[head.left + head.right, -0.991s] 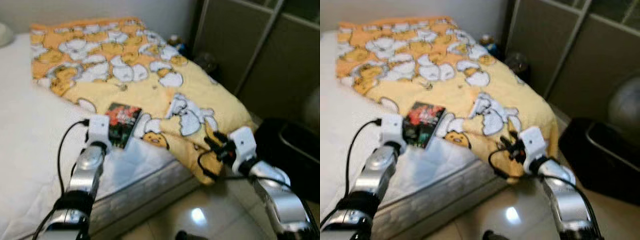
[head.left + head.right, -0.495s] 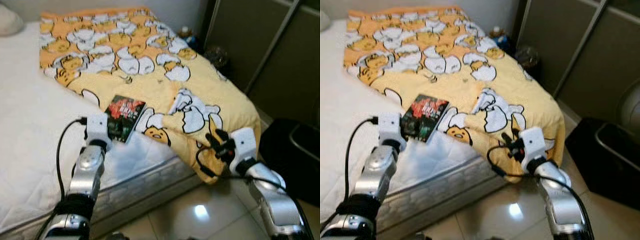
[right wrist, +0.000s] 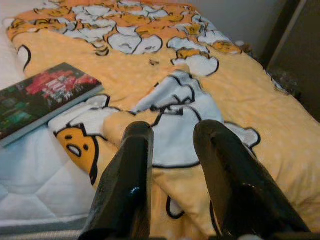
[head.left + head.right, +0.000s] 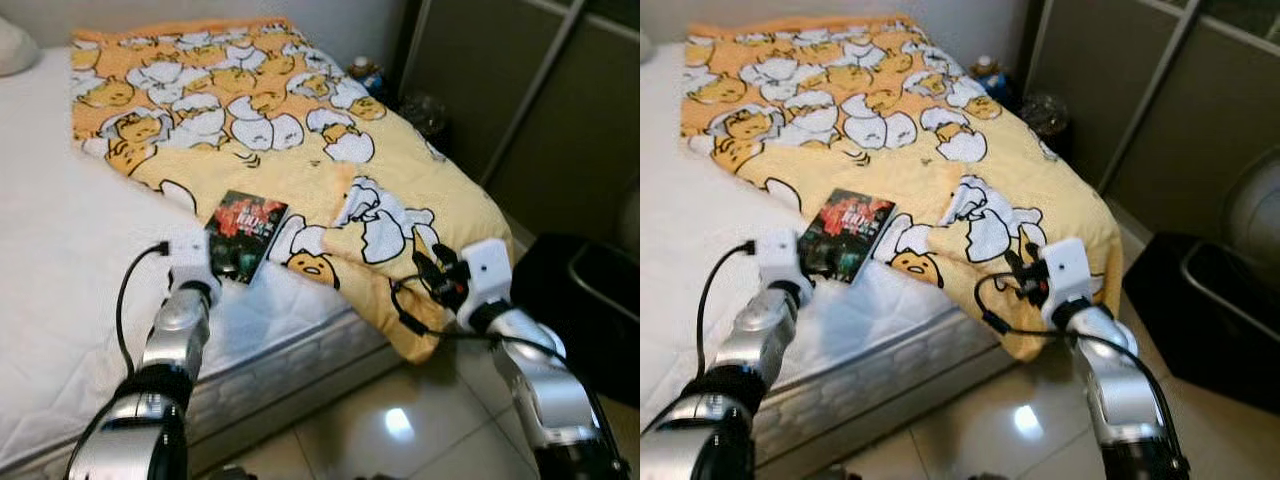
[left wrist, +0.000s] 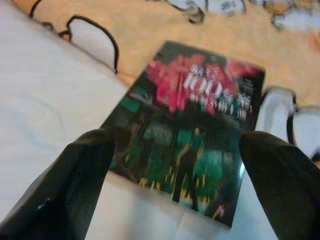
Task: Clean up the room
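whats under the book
The book lies partly on the yellow blanket and partly on the white mattress. What lies beneath its middle is covered by the book itself.

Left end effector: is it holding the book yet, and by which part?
Nothing held. The left end effector is open, fingers either side of the book.

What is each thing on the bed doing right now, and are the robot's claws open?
Book: closed, lying flat, partly on the blanket.
Blanket: spread out, one corner hanging off the bed.
Mattress: bare where uncovered.
Left claw: open, fingers either side of the book.
Right claw: open, over the blanket.
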Tool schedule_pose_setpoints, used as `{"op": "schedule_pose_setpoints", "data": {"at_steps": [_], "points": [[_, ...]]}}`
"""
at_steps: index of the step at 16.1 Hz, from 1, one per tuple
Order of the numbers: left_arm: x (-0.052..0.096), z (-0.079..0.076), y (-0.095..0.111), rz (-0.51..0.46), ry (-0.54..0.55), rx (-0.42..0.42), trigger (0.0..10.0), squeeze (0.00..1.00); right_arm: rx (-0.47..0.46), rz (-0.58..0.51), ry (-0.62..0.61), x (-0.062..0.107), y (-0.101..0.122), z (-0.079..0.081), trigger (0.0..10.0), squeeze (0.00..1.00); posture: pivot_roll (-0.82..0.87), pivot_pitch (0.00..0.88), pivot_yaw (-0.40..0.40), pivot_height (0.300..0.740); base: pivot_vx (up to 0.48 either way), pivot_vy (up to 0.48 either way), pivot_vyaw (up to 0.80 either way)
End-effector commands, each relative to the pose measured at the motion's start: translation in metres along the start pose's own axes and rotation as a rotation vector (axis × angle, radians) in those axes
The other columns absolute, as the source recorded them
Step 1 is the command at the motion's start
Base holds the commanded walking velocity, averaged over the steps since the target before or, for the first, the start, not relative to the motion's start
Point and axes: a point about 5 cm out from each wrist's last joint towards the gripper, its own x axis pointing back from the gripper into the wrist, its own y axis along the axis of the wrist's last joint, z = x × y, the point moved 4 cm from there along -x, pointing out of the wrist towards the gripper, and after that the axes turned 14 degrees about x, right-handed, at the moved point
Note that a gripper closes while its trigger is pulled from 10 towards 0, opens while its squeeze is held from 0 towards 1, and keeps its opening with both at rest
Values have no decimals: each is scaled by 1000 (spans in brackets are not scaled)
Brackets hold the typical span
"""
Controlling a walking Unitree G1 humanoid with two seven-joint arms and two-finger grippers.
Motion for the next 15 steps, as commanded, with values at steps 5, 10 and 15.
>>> {"op": "schedule_pose_setpoints", "data": {"at_steps": [5, 10, 15], "points": [[-12, 7, 10, 42, 88, 305, 10000, 1000, 28, -24, 22, 4, 14, -9, 10000, 0, -225, 64, -3, 740, 0, 0, 0], [-8, 23, -1, 73, 177, 424, 10000, 1000, 8, -29, 35, 13, 20, -15, 10000, 0, -248, 96, -14, 740, 0, 0, 0], [-2, 24, -27, 153, 194, 678, 10000, 1000, -41, -80, 85, 4, 39, -13, 10000, 0, -243, 122, -31, 740, 0, 0, 0]]}}
